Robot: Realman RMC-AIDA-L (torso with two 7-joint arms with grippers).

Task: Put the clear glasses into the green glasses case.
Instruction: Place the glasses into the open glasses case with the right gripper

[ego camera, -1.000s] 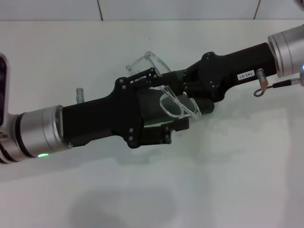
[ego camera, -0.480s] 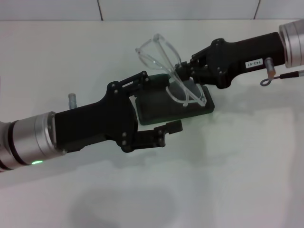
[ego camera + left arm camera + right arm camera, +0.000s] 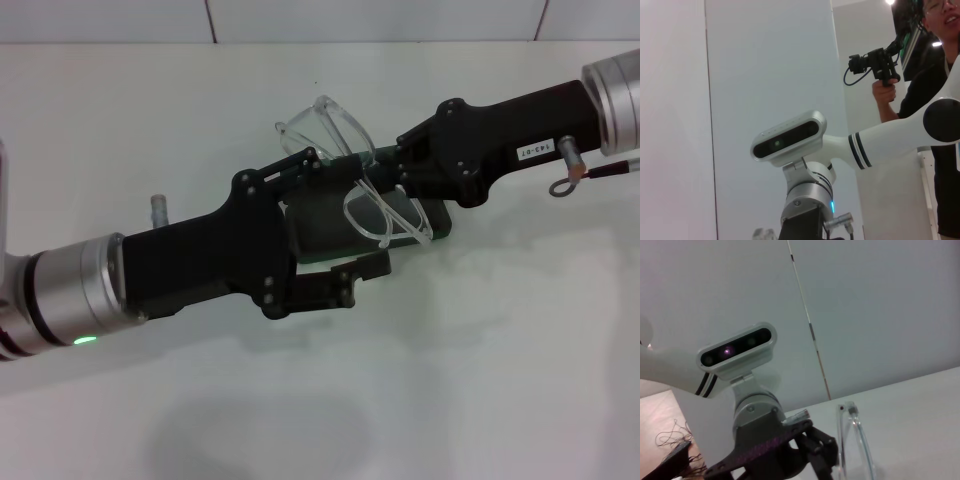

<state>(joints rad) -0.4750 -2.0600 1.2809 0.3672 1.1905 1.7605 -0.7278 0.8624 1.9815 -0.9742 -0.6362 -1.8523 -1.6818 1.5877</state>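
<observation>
The green glasses case point(image 3: 325, 228) lies on the white table point(image 3: 480, 380) near the middle of the head view. My left gripper point(image 3: 356, 211) reaches in from the lower left and stands open, one finger on each side of the case's left end. My right gripper point(image 3: 386, 178) comes in from the upper right, shut on the clear glasses point(image 3: 383, 217) near their middle. It holds them tilted well above the case. One lens point(image 3: 320, 125) sticks out behind the left gripper's upper finger. The glasses point(image 3: 854, 437) also show in the right wrist view.
The table is white, with a tiled wall point(image 3: 300, 18) at its back edge. The two arms meet over the table's middle. A person with a camera rig point(image 3: 880, 65) stands behind the robot in the left wrist view.
The left gripper pulled back from the case, then moved forward again around its left end. The right gripper lifted the glasses, then brought them down and left, closer over the case.
</observation>
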